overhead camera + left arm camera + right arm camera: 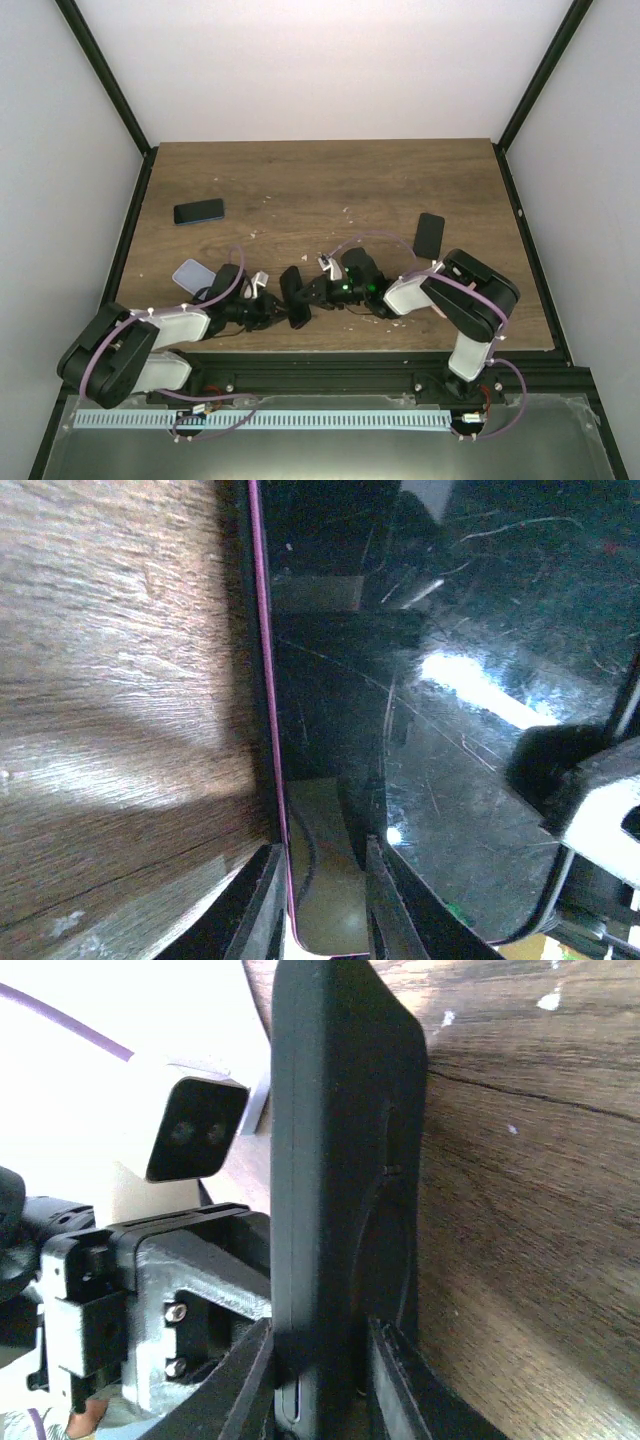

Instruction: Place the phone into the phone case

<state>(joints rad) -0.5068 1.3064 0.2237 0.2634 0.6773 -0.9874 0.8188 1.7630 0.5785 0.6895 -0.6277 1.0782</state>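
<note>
From above, your left arm [180, 322] and right arm [430, 290] reach toward each other over the near edge of the worktop [330, 180]. The black phone case [296, 290] stands on edge between them, where both can work on it. At the left wrist, your left fingers [262, 905] press on the phone's face beside its pink-rimmed edge, likely to steady it for seating. At the right wrist, your right fingers [250, 1385] clamp the case's lower edge, its back ring showing; I cannot tell whether the phone sits inside
</note>
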